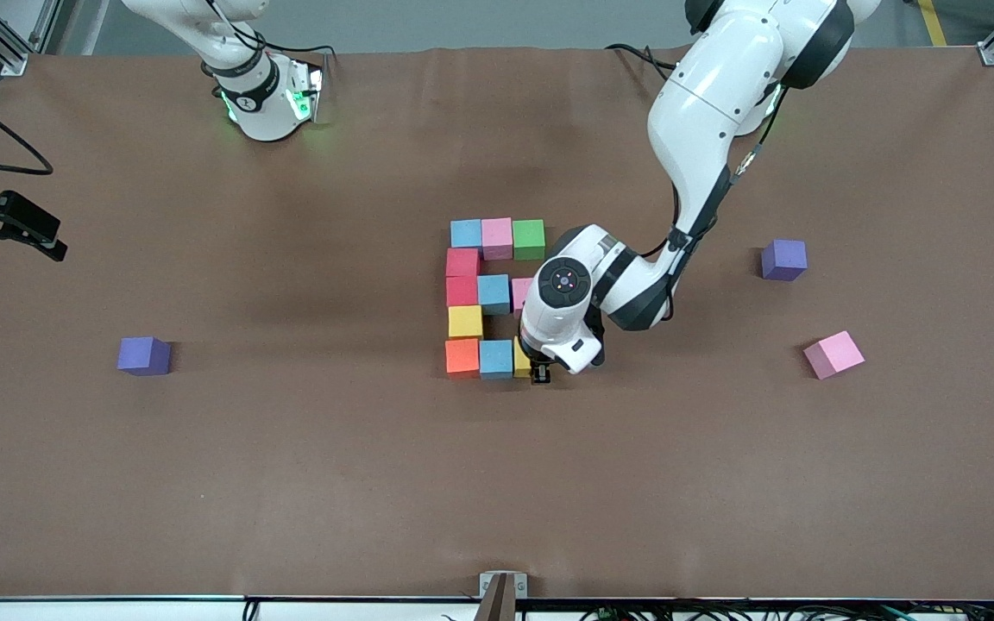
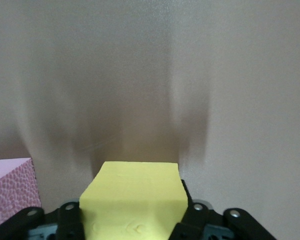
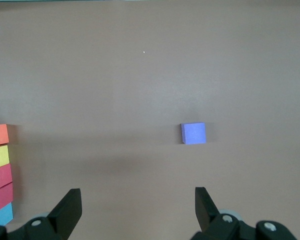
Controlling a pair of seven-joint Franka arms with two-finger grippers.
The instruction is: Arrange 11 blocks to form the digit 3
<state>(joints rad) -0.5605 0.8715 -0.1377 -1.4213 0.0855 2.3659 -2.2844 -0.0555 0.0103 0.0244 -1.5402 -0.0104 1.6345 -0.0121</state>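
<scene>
The digit 3 (image 1: pixel 492 297) lies mid-table on the brown mat (image 1: pixel 290 448) — long axis toward the front camera, rows opening toward the left arm's end. The left gripper (image 1: pixel 540 374) releases the yellow block (image 2: pixel 132 197) at its nearest row. The right gripper (image 3: pixel 138 207) waits, fingers spread wide.

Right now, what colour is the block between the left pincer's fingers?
Yellow block; the left wrist view shows it best.

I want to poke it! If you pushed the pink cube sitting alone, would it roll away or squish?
The pink cube probably slides rather than rolls: it rests on a flat face. It looks like matte foam, so likely light and a bit squishy. The brown mat looks unpolished, so it probably stops quickly.
</scene>
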